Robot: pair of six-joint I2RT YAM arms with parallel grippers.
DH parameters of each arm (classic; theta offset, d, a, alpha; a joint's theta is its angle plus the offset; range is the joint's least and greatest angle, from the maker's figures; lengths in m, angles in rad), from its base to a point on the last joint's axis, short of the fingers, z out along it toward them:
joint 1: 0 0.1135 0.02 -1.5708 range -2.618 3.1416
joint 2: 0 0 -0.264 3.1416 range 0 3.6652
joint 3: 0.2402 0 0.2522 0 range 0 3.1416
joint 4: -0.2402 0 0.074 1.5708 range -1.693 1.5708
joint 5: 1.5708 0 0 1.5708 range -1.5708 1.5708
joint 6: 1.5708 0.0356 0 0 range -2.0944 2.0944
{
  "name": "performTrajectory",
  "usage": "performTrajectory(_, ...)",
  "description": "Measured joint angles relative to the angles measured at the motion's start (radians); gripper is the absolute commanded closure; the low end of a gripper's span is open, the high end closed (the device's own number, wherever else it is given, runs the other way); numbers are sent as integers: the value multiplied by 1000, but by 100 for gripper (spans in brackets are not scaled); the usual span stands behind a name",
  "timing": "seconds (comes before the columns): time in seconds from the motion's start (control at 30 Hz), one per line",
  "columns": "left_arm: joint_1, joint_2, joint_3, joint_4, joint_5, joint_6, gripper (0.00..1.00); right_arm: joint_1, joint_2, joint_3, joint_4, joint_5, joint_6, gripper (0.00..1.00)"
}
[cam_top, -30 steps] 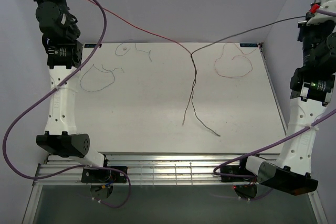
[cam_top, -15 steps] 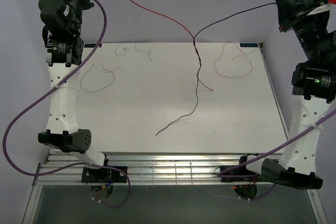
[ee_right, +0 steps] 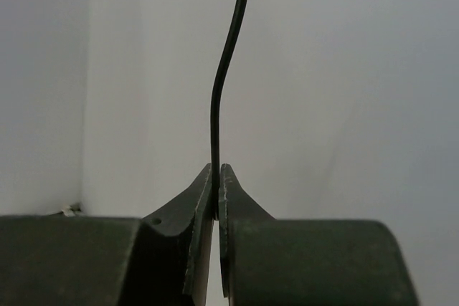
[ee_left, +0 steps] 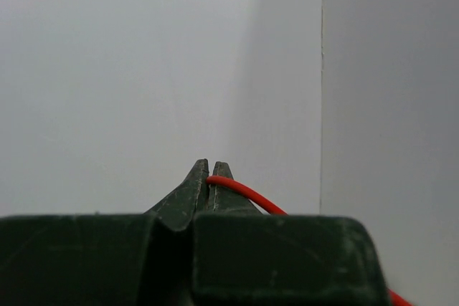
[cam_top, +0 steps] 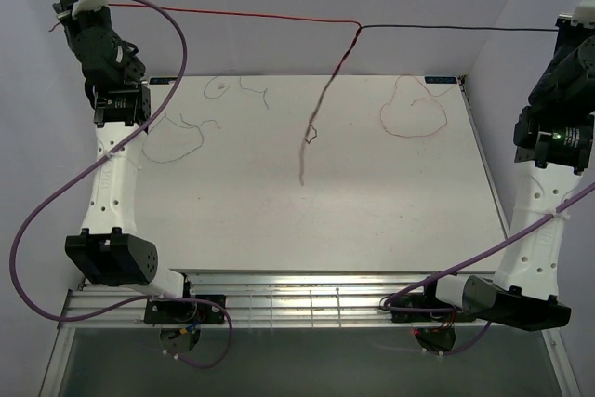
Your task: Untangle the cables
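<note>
Overhead, the red cable [cam_top: 232, 14] and black cable [cam_top: 465, 28] make one taut, nearly level line from arm to arm, high above the table [cam_top: 232, 230]. Long axis runs left-right. They meet at a twist [cam_top: 358, 27] that lies somewhat nearer the right arm.

Below that junction, both tails [cam_top: 316, 109] hang wound round each other, slanting down and toward the left. I cannot tell if the lower end touches the table.

Left gripper [ee_left: 210, 177]: fingers pressed together, pinching the red cable, which curves off to its right. Right gripper [ee_right: 216, 177]: shut tight on the black cable, with a short stub standing up past the tips.

Judgement: pulling farther apart would likely help undo the twist. The wound tails are what need freeing, and they lie below and between both grippers.

Views: only the top camera shows the junction, the tails and the finer strands: a pale red loop [cam_top: 414, 118], a grey loop [cam_top: 172, 141] and a greenish piece [cam_top: 218, 88], all lying apart on the table. Only the wrist cameras confirm the pinches; they show blank wall otherwise.
</note>
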Motion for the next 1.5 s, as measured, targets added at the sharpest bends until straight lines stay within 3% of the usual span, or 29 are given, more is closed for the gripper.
performTrajectory(0.4,18,-23,-100,230,-43,198,100,0,-33,-168,211,192,-287,92)
performTrajectory(1.23,67,-42,-175,333,-74,288,100,-8,-55,-233,311,248,-397,92)
performTrajectory(1.5,95,-44,-227,389,-65,323,100,-12,-94,-326,388,254,-476,92)
